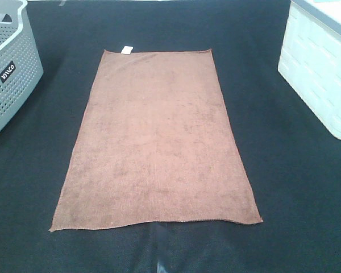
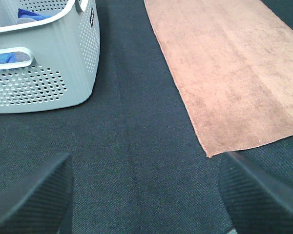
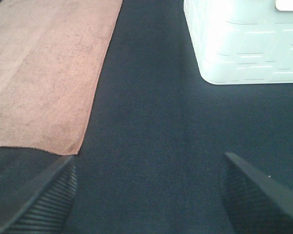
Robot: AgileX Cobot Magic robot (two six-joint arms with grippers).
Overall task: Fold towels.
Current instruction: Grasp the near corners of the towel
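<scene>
A reddish-brown towel (image 1: 155, 142) lies flat and unfolded on the dark table, its long side running from front to back, with a small white tag (image 1: 125, 49) at its far short edge. Neither arm shows in the exterior high view. My left gripper (image 2: 146, 195) is open and empty, above bare cloth near the towel's (image 2: 229, 73) front left corner. My right gripper (image 3: 149, 195) is open and empty, above bare cloth near the towel's (image 3: 44, 68) front right corner.
A grey perforated basket (image 1: 5, 68) stands at the back left and holds blue cloth (image 2: 31, 13). A white crate (image 1: 321, 68) stands at the back right. The table is covered in dark cloth (image 1: 295, 187).
</scene>
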